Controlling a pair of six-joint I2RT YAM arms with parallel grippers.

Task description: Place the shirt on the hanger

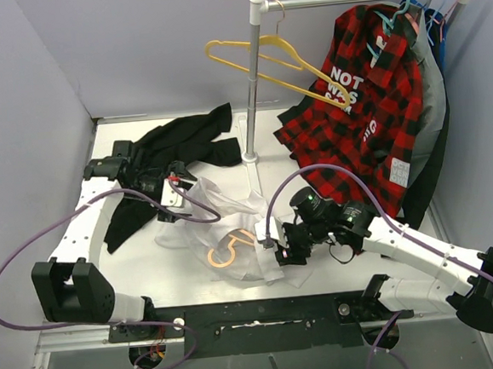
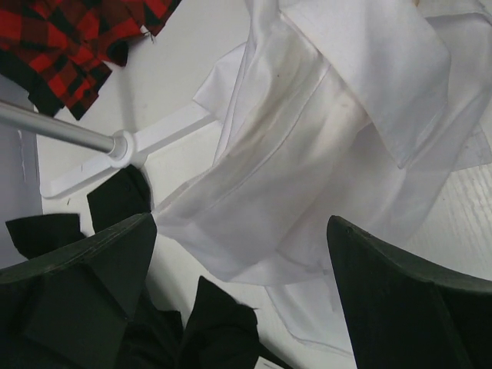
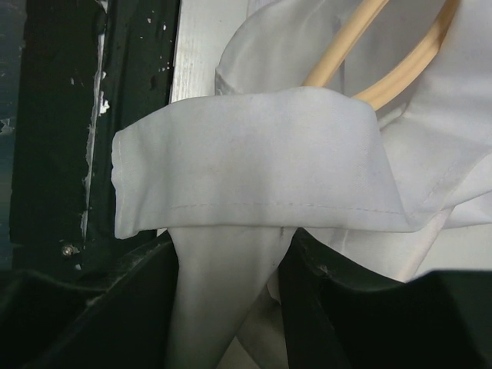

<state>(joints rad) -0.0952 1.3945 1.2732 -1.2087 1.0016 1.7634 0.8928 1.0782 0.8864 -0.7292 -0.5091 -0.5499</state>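
Note:
The white shirt [image 1: 219, 216] lies crumpled on the table between the two arms. The pale tan hanger [image 1: 226, 253] shows through its fabric near the front, and in the right wrist view two tan bars of the hanger [image 3: 350, 34] poke out from under a fold. My right gripper [image 1: 274, 247] is shut on a hanging fold of the shirt [image 3: 254, 146], pinched between its fingers [image 3: 100, 315]. My left gripper [image 1: 179, 190] stands open just above the shirt's far left edge [image 2: 323, 146], its fingers [image 2: 84, 284] holding nothing.
A black garment [image 1: 175, 147] lies at the back left, partly under the left gripper. The white rack pole [image 1: 254, 90] and its foot [image 2: 123, 146] stand behind the shirt. A yellow hanger [image 1: 262, 59], a red-and-black plaid shirt [image 1: 368, 98] and teal hangers [image 1: 403, 5] hang on the rail.

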